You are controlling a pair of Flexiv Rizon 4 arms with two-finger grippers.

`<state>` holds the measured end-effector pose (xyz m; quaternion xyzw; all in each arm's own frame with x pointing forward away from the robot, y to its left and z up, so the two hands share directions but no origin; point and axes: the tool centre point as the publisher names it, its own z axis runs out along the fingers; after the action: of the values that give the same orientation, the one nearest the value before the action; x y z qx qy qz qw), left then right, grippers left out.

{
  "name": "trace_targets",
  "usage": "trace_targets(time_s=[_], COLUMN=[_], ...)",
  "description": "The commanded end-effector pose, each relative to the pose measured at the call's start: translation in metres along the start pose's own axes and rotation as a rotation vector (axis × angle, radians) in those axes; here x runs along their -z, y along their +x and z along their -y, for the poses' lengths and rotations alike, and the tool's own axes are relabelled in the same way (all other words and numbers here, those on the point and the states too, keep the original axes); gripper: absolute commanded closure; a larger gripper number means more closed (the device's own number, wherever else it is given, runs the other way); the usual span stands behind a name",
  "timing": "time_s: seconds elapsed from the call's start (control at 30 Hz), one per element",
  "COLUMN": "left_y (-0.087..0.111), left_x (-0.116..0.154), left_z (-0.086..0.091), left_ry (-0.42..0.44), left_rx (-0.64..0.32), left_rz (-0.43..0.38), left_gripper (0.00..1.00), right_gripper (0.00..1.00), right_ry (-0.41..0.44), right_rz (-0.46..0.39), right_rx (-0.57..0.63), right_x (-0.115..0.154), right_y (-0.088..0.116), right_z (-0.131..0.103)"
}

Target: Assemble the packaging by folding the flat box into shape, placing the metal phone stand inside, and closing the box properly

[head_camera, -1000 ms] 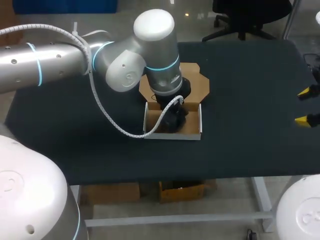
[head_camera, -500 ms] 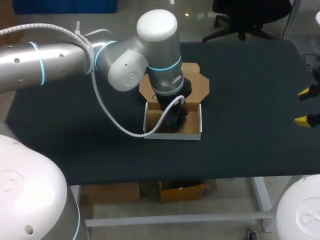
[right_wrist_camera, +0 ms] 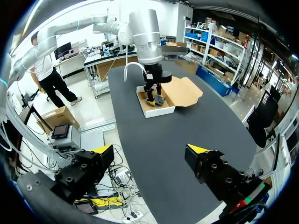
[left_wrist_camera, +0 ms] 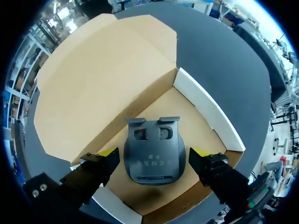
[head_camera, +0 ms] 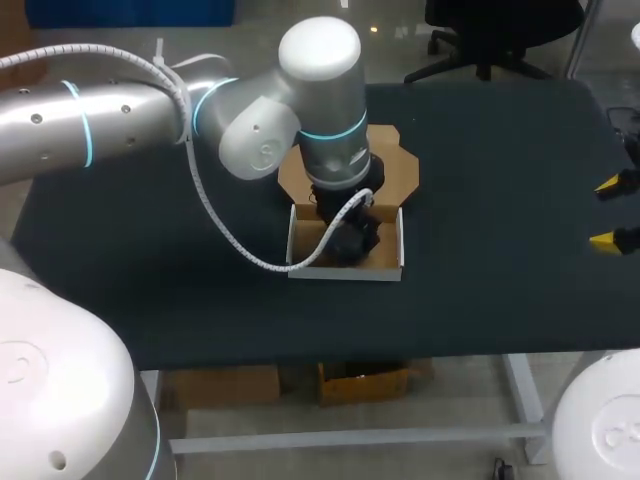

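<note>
The cardboard box (head_camera: 392, 262), white outside and brown inside, stands folded at the table's middle with its lid (head_camera: 398, 166) lying flat behind it. The dark metal phone stand (left_wrist_camera: 154, 157) lies flat on the box floor. My left gripper (left_wrist_camera: 154, 159) hangs over the box, open, with a yellow-tipped finger (left_wrist_camera: 106, 156) on each side of the stand and a thin gap at each. In the head view the left wrist (head_camera: 335, 150) hides most of the stand. My right gripper (right_wrist_camera: 152, 150) is open and empty at the table's right edge (head_camera: 612, 212), far from the box (right_wrist_camera: 156, 106).
The black table (head_camera: 490, 150) stretches wide on both sides of the box. The left arm's white cable (head_camera: 225, 235) loops down beside the box's left wall. The lid's flaps (left_wrist_camera: 98, 79) spread out ahead of the left gripper.
My left arm's wrist has shifted slightly to the right over the box. The box and the right gripper have stayed where they were.
</note>
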<state>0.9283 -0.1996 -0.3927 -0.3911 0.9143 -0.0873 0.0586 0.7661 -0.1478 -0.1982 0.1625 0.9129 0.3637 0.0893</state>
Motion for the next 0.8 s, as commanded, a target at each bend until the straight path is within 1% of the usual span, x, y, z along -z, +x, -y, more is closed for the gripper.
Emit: trace_targets(time_s=[0.03, 0.13, 0.33, 0.4, 0.5, 0.53, 0.67, 0.7, 0.8], left_y=[0.004, 0.006, 0.008, 0.011, 0.014, 0.015, 0.015, 0.015, 0.015], left_x=[0.008, 0.012, 0.017, 0.018, 0.02, 0.02, 0.019, 0.019, 0.019], left_z=[-0.001, -0.003, -0.005, -0.007, -0.01, -0.01, -0.01, -0.01, -0.012], left_ry=[0.004, 0.006, -0.02, -0.027, -0.031, -0.035, -0.041, -0.041, -0.039], left_rx=[0.027, 0.063, 0.164, 0.19, 0.241, 0.255, 0.35, 0.365, 0.418], left_rz=[0.035, 0.047, 0.058, 0.077, 0.081, 0.07, 0.071, 0.055, 0.046], left_gripper=[0.0, 0.0, 0.0, 0.0, 0.0, 0.0, 0.0, 0.0, 0.0], right_gripper=[0.0, 0.0, 0.0, 0.0, 0.0, 0.0, 0.0, 0.0, 0.0], right_ry=[-0.003, -0.003, -0.003, -0.003, -0.003, -0.003, -0.003, -0.003, -0.003], right_rz=[0.0, 0.0, 0.0, 0.0, 0.0, 0.0, 0.0, 0.0, 0.0], right_rx=[0.001, 0.001, 0.001, 0.001, 0.001, 0.001, 0.001, 0.001, 0.001], right_x=[0.001, 0.001, 0.001, 0.001, 0.001, 0.001, 0.001, 0.001, 0.001], right_y=[0.001, 0.001, 0.001, 0.001, 0.001, 0.001, 0.001, 0.001, 0.001], right_z=[0.001, 0.001, 0.001, 0.001, 0.001, 0.001, 0.001, 0.001, 0.001])
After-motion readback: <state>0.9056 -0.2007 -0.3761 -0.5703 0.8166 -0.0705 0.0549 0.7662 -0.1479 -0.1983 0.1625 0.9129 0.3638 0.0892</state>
